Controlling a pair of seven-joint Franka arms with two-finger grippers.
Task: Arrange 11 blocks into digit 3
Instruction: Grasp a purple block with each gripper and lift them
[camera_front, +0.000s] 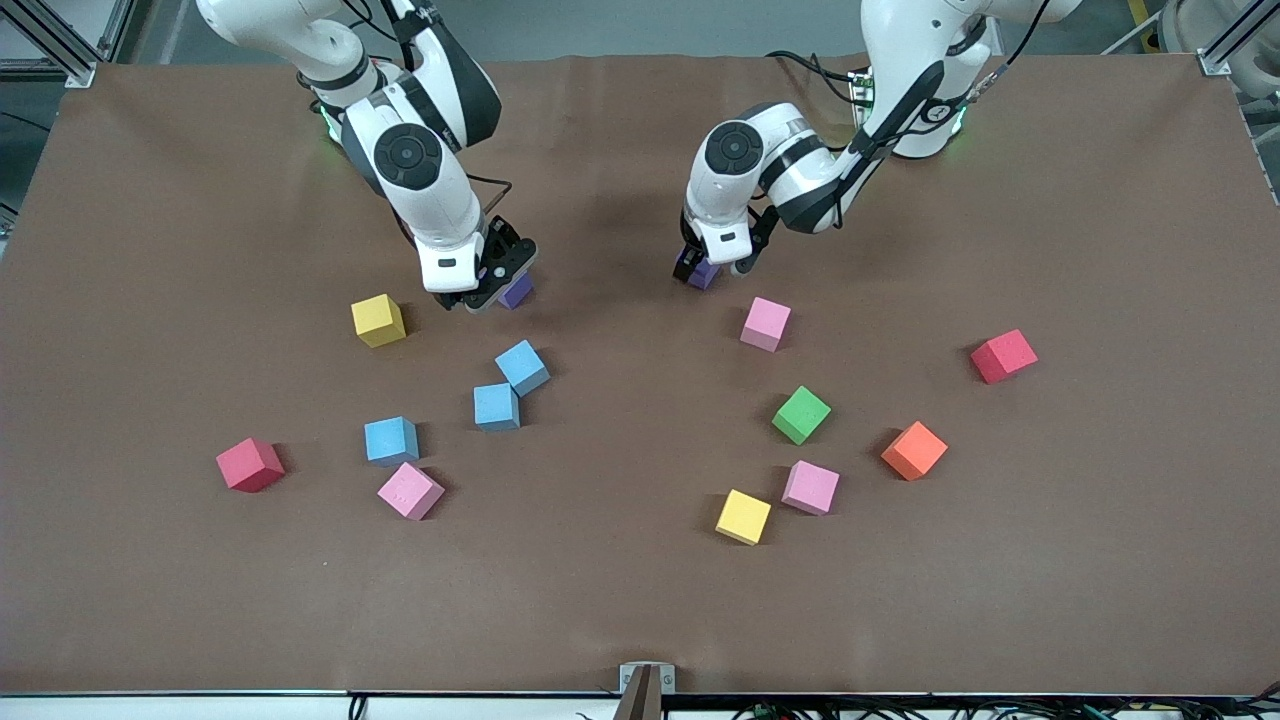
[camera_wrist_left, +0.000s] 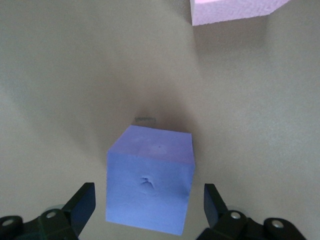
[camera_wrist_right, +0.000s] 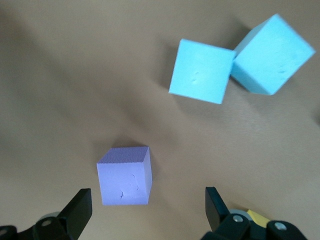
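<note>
No part of the digit 3 is built yet: the blocks (camera_front: 497, 406) lie scattered on the table (camera_front: 640, 620), one purple cube (camera_wrist_left: 149, 182) framed by the spread left gripper (camera_wrist_left: 149, 205) and another (camera_wrist_right: 125, 176) by the spread right gripper (camera_wrist_right: 149, 206), neither seen gripped.

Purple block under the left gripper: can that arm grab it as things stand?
Probably yes. The left gripper is open with the purple block between its fingers, gaps on both sides. The nearest pink block sits apart and blocks nothing.
</note>
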